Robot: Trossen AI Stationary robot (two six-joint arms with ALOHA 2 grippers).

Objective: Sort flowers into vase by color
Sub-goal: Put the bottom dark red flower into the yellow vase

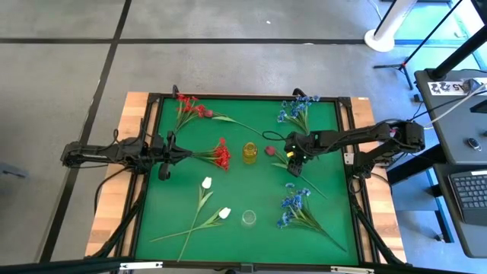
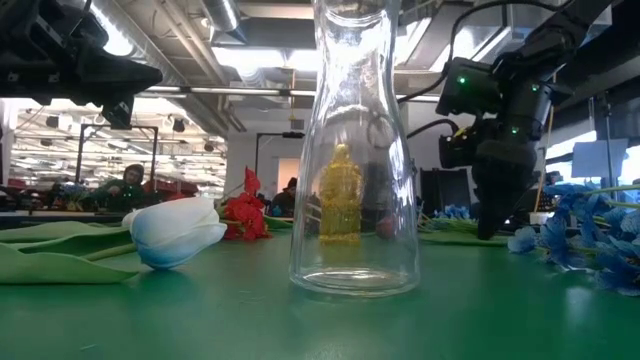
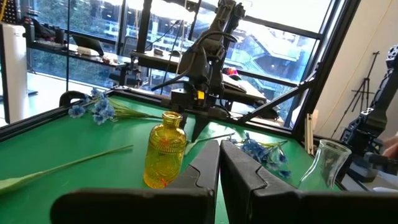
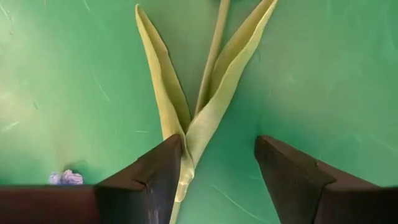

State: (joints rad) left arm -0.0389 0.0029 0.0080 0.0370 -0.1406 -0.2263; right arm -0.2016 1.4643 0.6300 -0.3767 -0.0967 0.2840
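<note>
Green felt bench point(image 1: 251, 186) in a black frame on a wood base, grey floor w/ dark seams around it; low view shows an open industrial room w/ ceiling strip lights, left wrist view big windows. Right gripper point(image 1: 294, 162) is down at mid-bench toward the right edge, fingers point(image 4: 155, 180) open, straddling the stem and leaves of the dark pink bud point(image 1: 269, 151), not closed on it. Left gripper point(image 1: 164, 172) sits near the left edge, fingers point(image 3: 205, 171) closed, empty. Yellow vase point(image 1: 249, 152) at centre, clear vase point(image 1: 248, 219) near the front edge. Red sprays point(image 1: 221, 154) left of centre, more at the far-left corner; blue sprays point(image 1: 293, 207) front-right and far-right; white tulips point(image 1: 207, 183) front-left.
</note>
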